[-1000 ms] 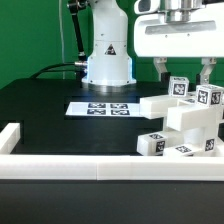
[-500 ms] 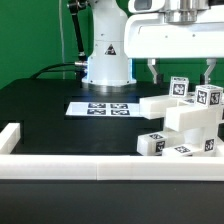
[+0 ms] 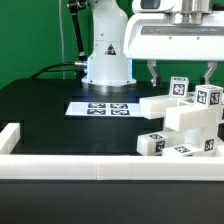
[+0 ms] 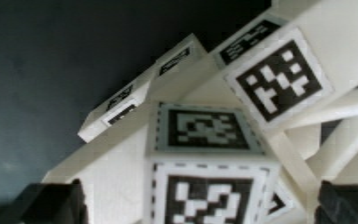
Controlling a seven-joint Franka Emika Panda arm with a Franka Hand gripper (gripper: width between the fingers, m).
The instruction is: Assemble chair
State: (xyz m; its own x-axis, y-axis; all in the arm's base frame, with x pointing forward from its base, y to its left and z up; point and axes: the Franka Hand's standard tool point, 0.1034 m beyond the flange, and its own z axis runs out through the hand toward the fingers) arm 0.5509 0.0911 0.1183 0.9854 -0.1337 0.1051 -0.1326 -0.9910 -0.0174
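The chair (image 3: 185,122) is a chunky white structure of joined tagged pieces at the exterior view's right, close to the front wall. My gripper (image 3: 181,75) hangs directly over it, open, with one finger on each side of the top tagged block (image 3: 179,87) and holding nothing. In the wrist view the chair's slabs and tags (image 4: 202,130) fill the frame. The gripper (image 4: 197,205) shows dark fingertips (image 4: 51,203) standing apart on either side of a tagged block.
The marker board (image 3: 100,108) lies flat on the black table before the robot base (image 3: 107,55). A long white border wall (image 3: 70,168) runs along the front edge and turns up at the exterior view's left (image 3: 10,137).
The gripper has kept about the same height above the chair and stays open. The chair pieces have not moved.
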